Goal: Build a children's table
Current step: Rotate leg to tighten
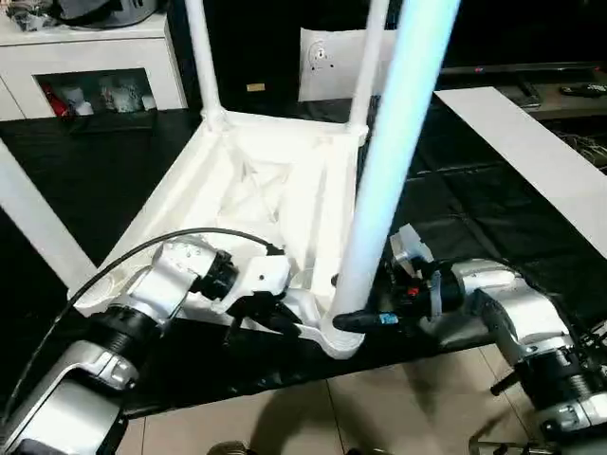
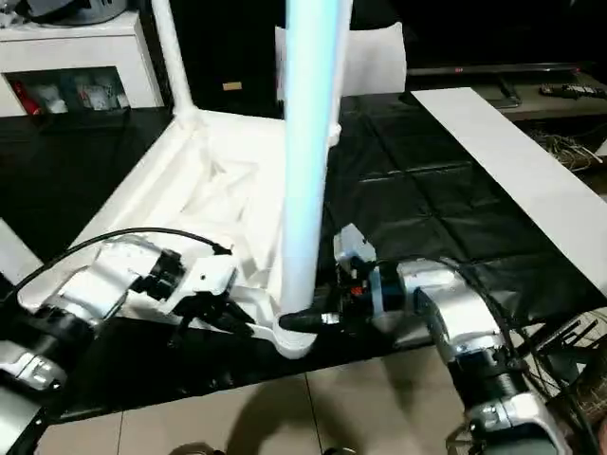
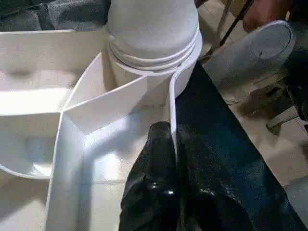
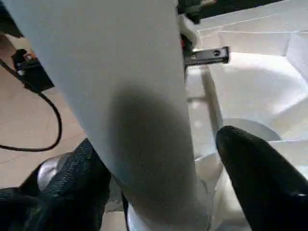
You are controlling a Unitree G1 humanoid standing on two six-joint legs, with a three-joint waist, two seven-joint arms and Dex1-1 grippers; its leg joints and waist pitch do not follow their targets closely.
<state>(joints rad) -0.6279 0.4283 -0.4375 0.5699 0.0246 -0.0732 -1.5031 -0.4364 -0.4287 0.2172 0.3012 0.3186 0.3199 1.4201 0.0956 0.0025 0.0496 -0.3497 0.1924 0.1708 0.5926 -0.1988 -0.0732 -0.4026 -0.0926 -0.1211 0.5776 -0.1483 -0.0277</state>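
Room: I see a white cabinet [image 1: 90, 66] at the back and a beige tile floor [image 1: 398, 408] in front.
Surface: a black sheet [image 1: 95, 180] covers the low platform, and a long white board [image 1: 536, 152] lies across its right side.
Tabletop [image 1: 256, 204]: it lies upside down on the black sheet, ribs facing up, long side running away from me.
Legs: the near leg [image 1: 389, 152] stands upright in the near right corner socket [image 1: 337, 334]; two far legs [image 1: 201, 52] also point up.
Left gripper [image 3: 174, 144]: its wrist view shows me the fingers pressed together on the thin rim of the tabletop, near the socket.
Right gripper [image 4: 163, 173]: its wrist view shows the fingers [image 4: 260, 178] spread on both sides of the near leg; I cannot tell if they touch it.
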